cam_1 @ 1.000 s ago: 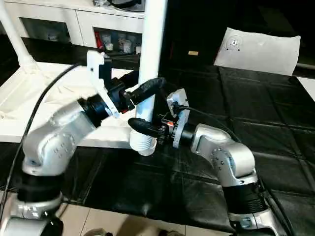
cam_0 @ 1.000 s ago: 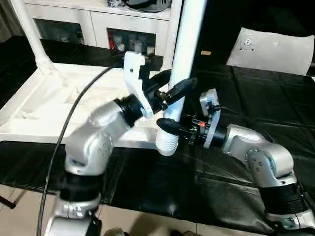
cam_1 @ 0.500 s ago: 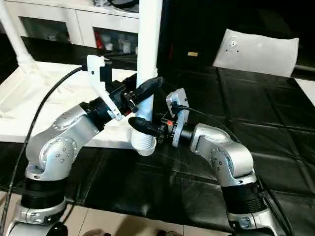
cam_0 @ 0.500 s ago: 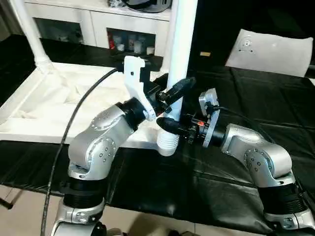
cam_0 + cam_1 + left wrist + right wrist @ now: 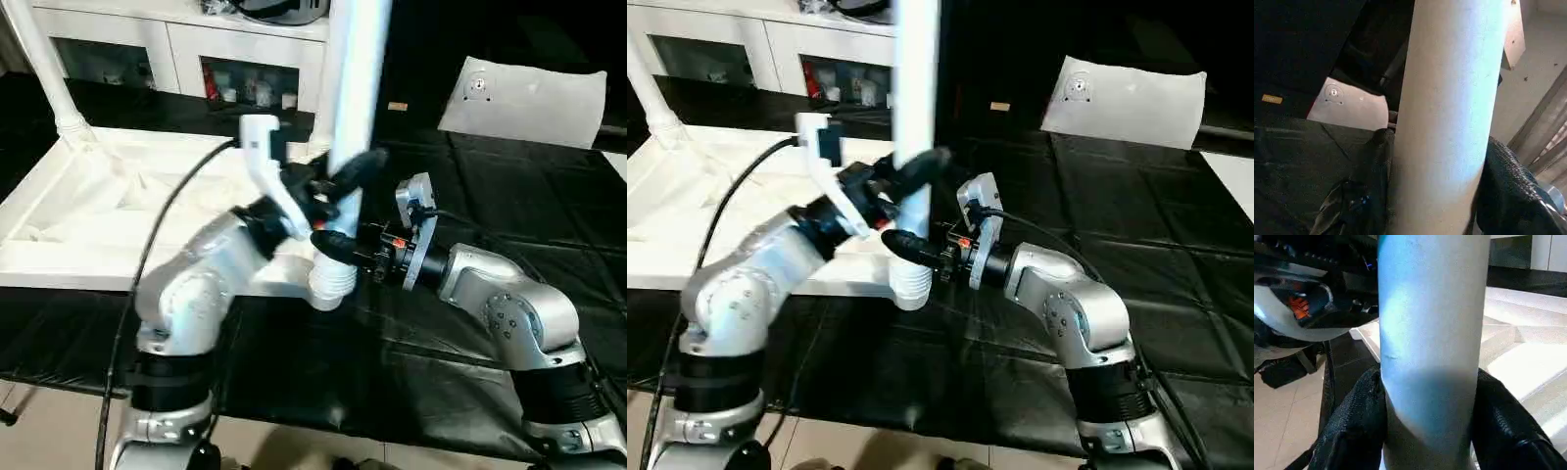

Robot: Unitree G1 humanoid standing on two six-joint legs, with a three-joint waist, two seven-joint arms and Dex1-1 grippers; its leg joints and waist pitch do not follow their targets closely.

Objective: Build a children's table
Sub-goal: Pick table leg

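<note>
The children's table top (image 5: 98, 206) lies upside down on the black cloth, ribbed underside up. One white leg (image 5: 44, 69) stands in its far left corner socket. A second white leg (image 5: 358, 78) stands upright at the near right corner, its ribbed lower end (image 5: 328, 284) at the top's edge. My left gripper (image 5: 343, 181) is shut on this leg from the left, its fingers (image 5: 1506, 188) pressed to both sides. Just below it, my right gripper (image 5: 333, 245) is shut on the same leg from the right, fingers (image 5: 1359, 416) hugging it.
A flat white panel (image 5: 524, 93) lies at the back right on the black cloth (image 5: 509, 206). White cabinets with glass doors (image 5: 196, 49) stand behind. A black cable (image 5: 157, 235) loops over my left arm. The work table's front edge runs near my elbows.
My left gripper's fingers have closed in onto the upright leg, and the left forearm has shifted a little. The right gripper keeps its grip in place. The camera has shifted slightly.
</note>
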